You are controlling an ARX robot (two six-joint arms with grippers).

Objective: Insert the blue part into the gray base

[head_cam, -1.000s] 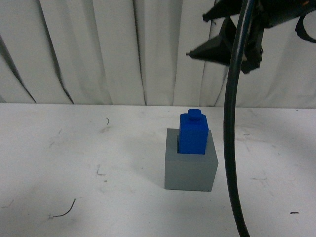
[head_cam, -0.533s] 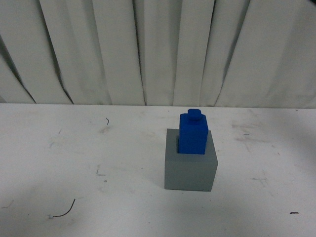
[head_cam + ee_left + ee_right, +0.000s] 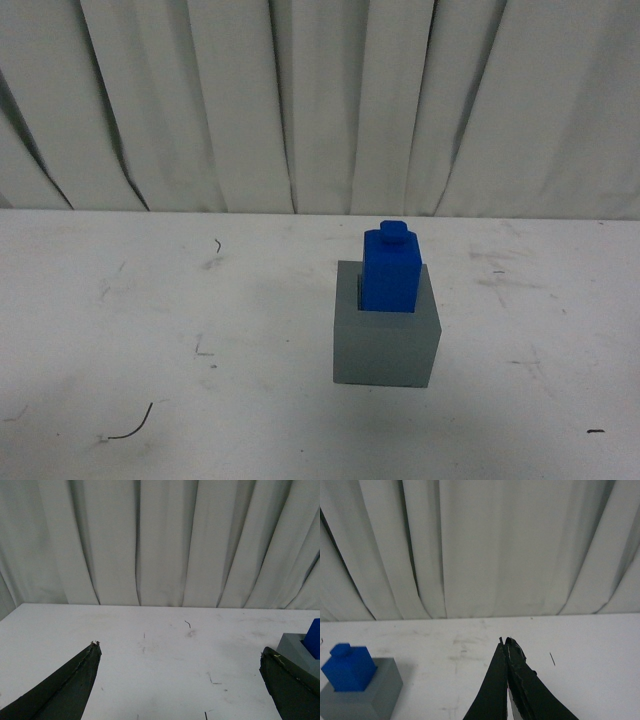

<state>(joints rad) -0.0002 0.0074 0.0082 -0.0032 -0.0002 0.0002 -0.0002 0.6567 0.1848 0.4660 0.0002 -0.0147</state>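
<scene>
Gray base [image 3: 386, 345]: you see it on the white bench [image 3: 150, 320], right of centre in the front view, standing flat.
Inside the base: the blue part [image 3: 392, 270] stands upright in the top recess, its lower end sunk in, its stud uppermost; most of it rises above the rim.
Left gripper [image 3: 180, 652]: its jaws are spread wide with nothing between them; the base and blue part sit at the edge of that view.
Right gripper [image 3: 507, 642]: its jaws are wide open, holding nothing, well apart from the base.
Backdrop: pleated white curtain [image 3: 300, 100].
</scene>
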